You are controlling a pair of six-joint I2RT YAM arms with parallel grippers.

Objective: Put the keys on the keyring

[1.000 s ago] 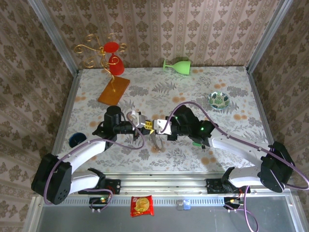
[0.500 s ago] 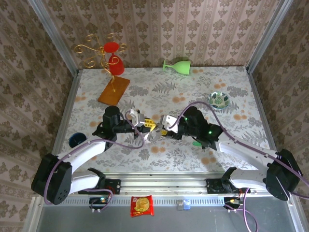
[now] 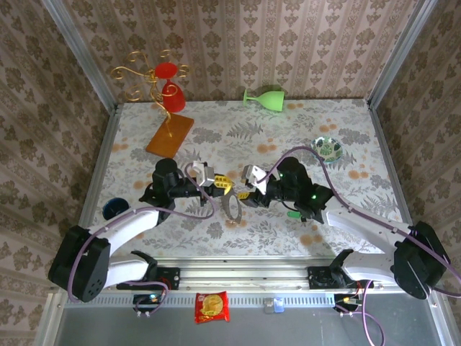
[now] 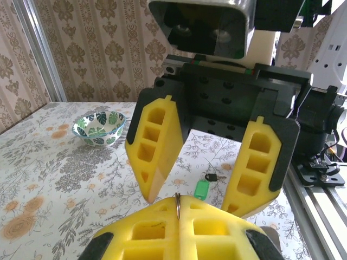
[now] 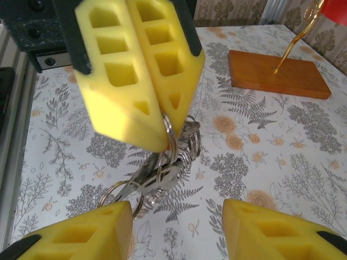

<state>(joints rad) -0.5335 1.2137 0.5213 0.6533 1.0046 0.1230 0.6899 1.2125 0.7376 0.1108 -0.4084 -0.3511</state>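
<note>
My left gripper (image 3: 219, 184) is shut on the keyring (image 5: 169, 135), a metal ring whose thin edge pokes up between the yellow pads (image 4: 177, 205). A bunch of smaller rings and flat metal pieces (image 5: 162, 170) hangs from it well above the table; from above it shows as a silvery cluster (image 3: 232, 207). My right gripper (image 3: 248, 184) stands open facing it, its fingers (image 4: 157, 141) spread either side, nothing between them (image 5: 179, 219). The keys lie on the table behind: a green tag (image 4: 201, 189) joined to a small dark-headed key (image 4: 215, 177).
A patterned dish (image 3: 328, 149) sits at the right. A green goblet (image 3: 266, 97) lies at the back wall. A gold stand with a red goblet rises from a wooden base (image 3: 171, 135) at back left. A dark blue round thing (image 3: 114, 209) lies at the left edge.
My right gripper has opened and drawn back to the right, away from the left gripper. The ring bunch stays pinched in the left gripper, which shifted slightly.
</note>
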